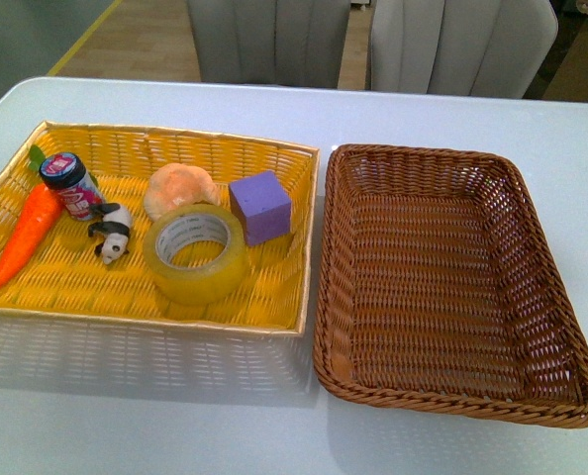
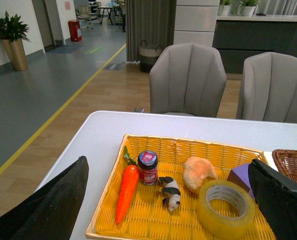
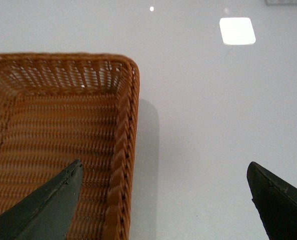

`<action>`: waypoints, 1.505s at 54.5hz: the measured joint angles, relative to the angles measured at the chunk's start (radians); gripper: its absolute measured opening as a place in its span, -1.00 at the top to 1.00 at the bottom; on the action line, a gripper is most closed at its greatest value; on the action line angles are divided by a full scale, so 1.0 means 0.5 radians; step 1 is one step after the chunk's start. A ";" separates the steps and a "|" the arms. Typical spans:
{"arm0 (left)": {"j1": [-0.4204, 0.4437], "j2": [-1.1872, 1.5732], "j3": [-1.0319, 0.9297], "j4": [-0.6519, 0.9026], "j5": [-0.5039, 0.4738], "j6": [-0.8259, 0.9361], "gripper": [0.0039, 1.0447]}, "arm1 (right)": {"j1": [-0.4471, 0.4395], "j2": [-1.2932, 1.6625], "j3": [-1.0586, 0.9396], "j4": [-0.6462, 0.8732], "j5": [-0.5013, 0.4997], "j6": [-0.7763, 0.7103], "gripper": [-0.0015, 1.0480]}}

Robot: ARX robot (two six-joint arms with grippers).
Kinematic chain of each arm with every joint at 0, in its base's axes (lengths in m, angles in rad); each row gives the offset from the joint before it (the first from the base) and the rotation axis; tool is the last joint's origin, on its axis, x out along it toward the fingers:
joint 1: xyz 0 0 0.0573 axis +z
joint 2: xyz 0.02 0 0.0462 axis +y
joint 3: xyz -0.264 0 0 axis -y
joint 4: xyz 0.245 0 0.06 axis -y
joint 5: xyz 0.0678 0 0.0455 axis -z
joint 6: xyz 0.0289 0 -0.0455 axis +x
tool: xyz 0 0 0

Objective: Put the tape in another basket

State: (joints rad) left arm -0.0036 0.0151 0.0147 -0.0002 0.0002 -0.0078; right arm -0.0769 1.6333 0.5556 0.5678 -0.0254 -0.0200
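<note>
Desk [image 1: 452, 104]: you have the basket [image 1: 423, 153] toward its right edge, the yellow tray [image 1: 175, 150] toward its left. Left gripper [image 2: 166, 162], right gripper [image 3: 163, 164]: both spread wide, holding nothing. Tape [image 1: 195, 253]: flat in the tray, by its front edge, right of middle.

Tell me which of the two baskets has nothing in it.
The dark brown wicker basket, on the right in the front view. The yellow basket beside it holds the tape, a carrot and other items.
</note>
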 joint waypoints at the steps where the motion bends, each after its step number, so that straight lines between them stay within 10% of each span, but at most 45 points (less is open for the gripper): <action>1: 0.000 0.000 0.000 0.000 0.001 0.000 -0.83 | 0.003 -0.021 -0.063 0.150 -0.032 0.008 -0.76; 10: 0.000 0.000 0.000 0.000 0.002 0.000 -0.83 | 0.132 -0.436 -0.618 1.102 0.029 0.017 -0.23; 29: 0.000 0.000 0.000 0.000 0.000 0.000 -0.83 | 0.152 -1.054 -0.929 0.868 0.052 0.018 0.95; 82: 0.000 0.000 0.000 0.000 0.000 0.000 -0.83 | 0.153 -2.552 -1.066 -0.423 0.051 0.025 0.96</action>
State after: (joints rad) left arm -0.0036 0.0151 0.0147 -0.0002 0.0002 -0.0078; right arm -0.0006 0.3573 0.0227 0.3565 0.0002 -0.0074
